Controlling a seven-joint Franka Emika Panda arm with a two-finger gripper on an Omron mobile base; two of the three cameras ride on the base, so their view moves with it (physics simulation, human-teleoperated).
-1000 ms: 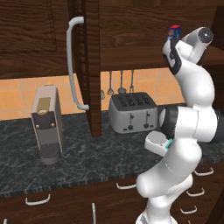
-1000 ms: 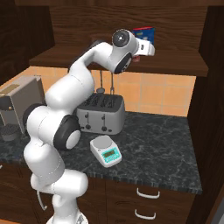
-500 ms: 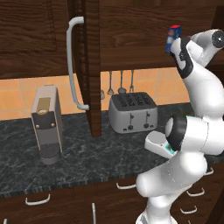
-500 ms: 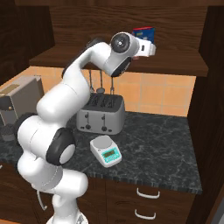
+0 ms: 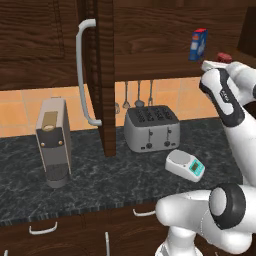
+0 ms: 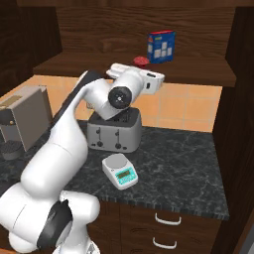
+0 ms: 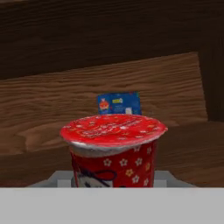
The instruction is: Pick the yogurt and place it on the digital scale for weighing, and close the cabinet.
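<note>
The yogurt [image 7: 114, 148], a red cup with a red foil lid, sits very close at the bottom of the hand view. My gripper [image 5: 220, 61] is shut on it at the front of the open cabinet's shelf [image 6: 74, 67]. In the base views just its red top [image 5: 223, 56] [image 6: 141, 60] peeks past the white hand, and the rest of the cup is hidden behind the hand. The cabinet door [image 5: 102, 75] with its pale bar handle [image 5: 85, 70] stands open to the left. On the counter below lies the white digital scale [image 5: 185, 165] [image 6: 120, 171] with nothing on it.
A blue box [image 5: 198, 44] [image 6: 160, 46] [image 7: 119, 103] stands further back on the shelf. A silver toaster [image 5: 151, 129] [image 6: 114, 131] sits behind the scale, and a coffee machine [image 5: 52, 142] stands at the left. The other cabinet door [image 6: 243, 99] juts out on the right.
The hand has drawn back from the blue box toward the shelf's front and dropped a little, with the yogurt in it. The elbow has swung lower. The base has not moved.
</note>
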